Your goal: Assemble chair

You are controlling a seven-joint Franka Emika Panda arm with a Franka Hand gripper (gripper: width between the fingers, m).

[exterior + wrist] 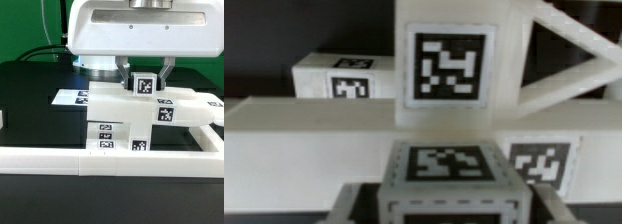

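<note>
Exterior view: fingers [166, 70] pinching 1 short matte white post [147, 86] bearing a square tag, above chunky white chair parts [108, 104] on black worktop [28, 85].

The arm [140, 25] is cut off by the upper edge; the marker board [68, 98] lies half hidden behind chair parts [118, 108].

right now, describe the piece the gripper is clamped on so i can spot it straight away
Find the arm's big white gripper at the top of the exterior view. Between its dark fingers is a short white chair post showing one square tag. Unlike the other tagged chair parts behind the border rail, it stands highest and is gripped.
</note>
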